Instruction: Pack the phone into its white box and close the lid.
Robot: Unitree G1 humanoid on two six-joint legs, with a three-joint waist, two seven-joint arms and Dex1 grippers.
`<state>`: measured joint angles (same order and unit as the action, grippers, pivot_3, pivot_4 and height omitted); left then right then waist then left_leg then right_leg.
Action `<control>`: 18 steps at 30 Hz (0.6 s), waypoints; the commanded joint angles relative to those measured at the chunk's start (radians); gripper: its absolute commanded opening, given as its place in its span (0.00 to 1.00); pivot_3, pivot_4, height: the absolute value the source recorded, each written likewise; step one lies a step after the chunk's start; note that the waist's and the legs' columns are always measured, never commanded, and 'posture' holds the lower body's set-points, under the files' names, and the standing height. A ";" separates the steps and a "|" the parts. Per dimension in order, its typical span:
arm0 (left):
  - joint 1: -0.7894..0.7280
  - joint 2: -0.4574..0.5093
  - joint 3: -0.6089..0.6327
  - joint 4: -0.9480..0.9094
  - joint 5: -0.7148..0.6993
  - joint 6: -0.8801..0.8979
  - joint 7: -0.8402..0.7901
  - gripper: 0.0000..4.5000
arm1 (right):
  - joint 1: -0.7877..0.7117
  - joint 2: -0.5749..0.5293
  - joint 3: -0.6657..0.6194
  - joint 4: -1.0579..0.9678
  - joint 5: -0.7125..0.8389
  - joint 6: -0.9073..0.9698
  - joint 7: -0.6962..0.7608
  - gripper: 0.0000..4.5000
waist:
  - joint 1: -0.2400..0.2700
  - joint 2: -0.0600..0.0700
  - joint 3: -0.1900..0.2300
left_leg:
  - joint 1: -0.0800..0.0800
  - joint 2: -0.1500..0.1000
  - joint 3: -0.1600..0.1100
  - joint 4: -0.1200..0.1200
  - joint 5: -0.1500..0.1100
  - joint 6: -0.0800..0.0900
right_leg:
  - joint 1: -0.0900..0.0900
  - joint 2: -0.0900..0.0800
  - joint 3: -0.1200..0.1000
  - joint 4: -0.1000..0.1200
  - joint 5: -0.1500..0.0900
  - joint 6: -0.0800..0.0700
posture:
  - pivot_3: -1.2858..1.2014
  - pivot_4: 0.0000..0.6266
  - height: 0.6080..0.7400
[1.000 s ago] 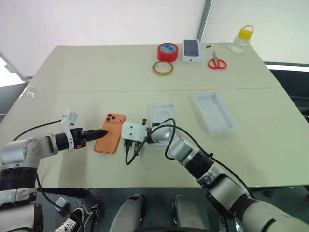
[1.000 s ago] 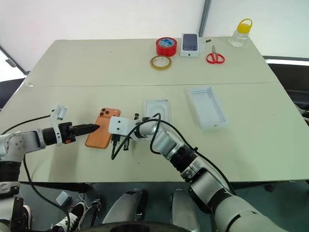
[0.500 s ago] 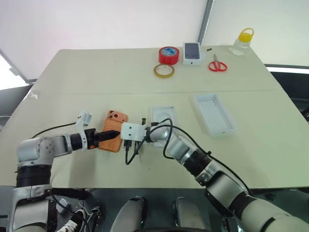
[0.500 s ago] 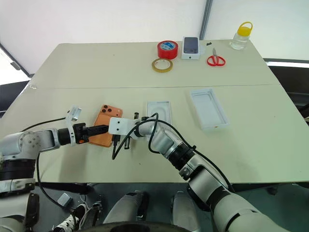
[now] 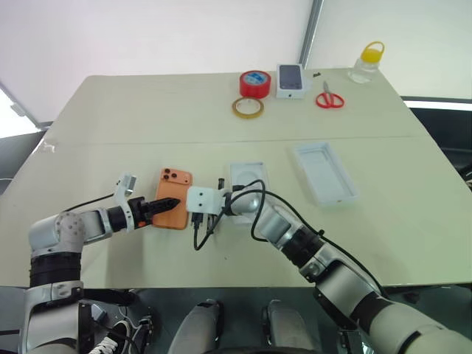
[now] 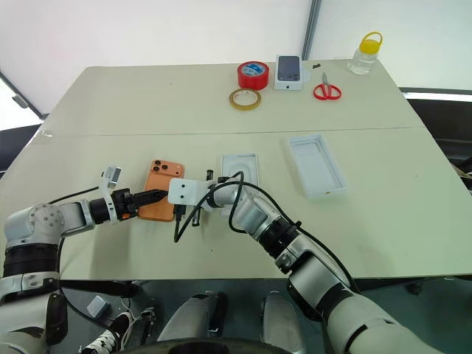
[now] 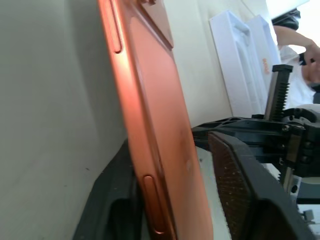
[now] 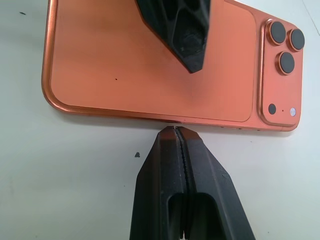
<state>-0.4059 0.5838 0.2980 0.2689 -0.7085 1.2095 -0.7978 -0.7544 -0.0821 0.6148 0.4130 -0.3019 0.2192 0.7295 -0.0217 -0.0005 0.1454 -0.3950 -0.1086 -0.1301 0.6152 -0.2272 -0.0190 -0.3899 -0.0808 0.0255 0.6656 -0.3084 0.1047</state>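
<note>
The phone is a flat orange slab with rounded corners and a metallic rim, lying back-up near the front of the table, its three dark lenses at the far corner. The left gripper straddles the phone's left long edge, one finger under it and one above its back, not visibly clamped. The right gripper, fingers pressed together, touches the phone's long side edge. The white box lies well apart to the right.
</note>
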 commanded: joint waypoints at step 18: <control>-0.016 -0.048 0.188 0.078 -0.152 0.133 0.066 0.01 | 0.044 0.040 -0.221 -0.150 0.251 0.078 0.059 0.00 | -0.005 -0.005 0.003 | 0.001 0.001 0.000 -0.002 0.000 0.000 | 0.000 0.001 0.000 0.000 0.000 0.000 | 0.52 0.24 1.00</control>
<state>-0.4151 0.5397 0.4473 0.3558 -0.8211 1.3387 -0.7343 -0.6988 -0.0674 0.4482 0.3341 -0.1278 0.2692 0.7697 -0.0266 -0.0057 0.1482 -0.3945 -0.1076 -0.1306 0.6130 -0.2269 -0.0196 -0.3905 -0.0800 0.0255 0.6654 -0.3084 0.1046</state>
